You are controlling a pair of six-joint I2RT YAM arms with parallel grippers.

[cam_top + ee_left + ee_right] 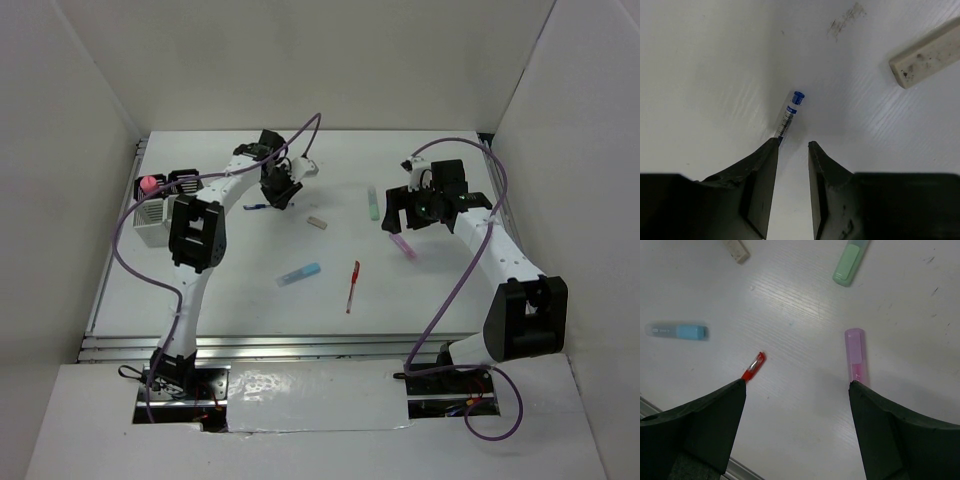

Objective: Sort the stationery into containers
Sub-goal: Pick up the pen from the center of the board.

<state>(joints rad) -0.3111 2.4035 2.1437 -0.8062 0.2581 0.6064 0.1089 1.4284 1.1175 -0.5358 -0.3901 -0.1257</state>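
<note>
My left gripper (280, 190) hovers over the thin blue pen (255, 206). In the left wrist view its jaws (792, 145) stand a narrow gap apart with nothing between them. The blue pen (791, 112) runs under the left fingertip, and the beige eraser (927, 52) lies at the upper right. My right gripper (412, 222) is wide open (797, 385) above bare table. The red pen (754, 366) lies by its left finger and the lilac marker (856, 355) by its right finger. A white bin stands at the far left.
The green marker (372, 203), eraser (317, 222), light-blue marker (298, 275), red pen (352, 287) and lilac marker (402, 245) lie scattered mid-table. A pink-topped item (148, 184) sticks up by the bin. White walls enclose the table on three sides.
</note>
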